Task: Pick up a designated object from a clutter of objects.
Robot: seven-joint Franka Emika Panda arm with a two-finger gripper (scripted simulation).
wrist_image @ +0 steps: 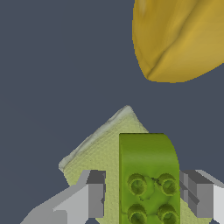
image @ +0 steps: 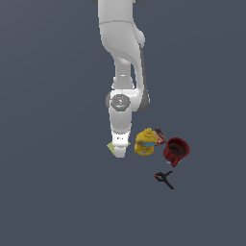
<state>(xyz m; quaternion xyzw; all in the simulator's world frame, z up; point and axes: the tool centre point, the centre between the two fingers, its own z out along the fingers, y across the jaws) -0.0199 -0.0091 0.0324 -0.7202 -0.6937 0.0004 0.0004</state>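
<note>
In the wrist view the designated object, a bright green studded block (wrist_image: 148,166), lies on the pale yellow-green flat pad (wrist_image: 96,148). My gripper (wrist_image: 144,194) is open and straddles it. One grey finger (wrist_image: 95,194) stands a small gap away from the block, the other (wrist_image: 194,197) is very near its far side. In the exterior view the gripper (image: 120,143) is down low over the pad (image: 111,148) and hides the block. The yellow bottle (image: 145,142) of the clutter stands just to the exterior view's right of it.
The yellow bottle (wrist_image: 179,37) fills one corner of the wrist view. A small reddish-brown packet (image: 159,135) sits behind the bottle. A dark red mug (image: 176,150) stands further to the exterior view's right, with a black clamp (image: 164,178) nearer the front.
</note>
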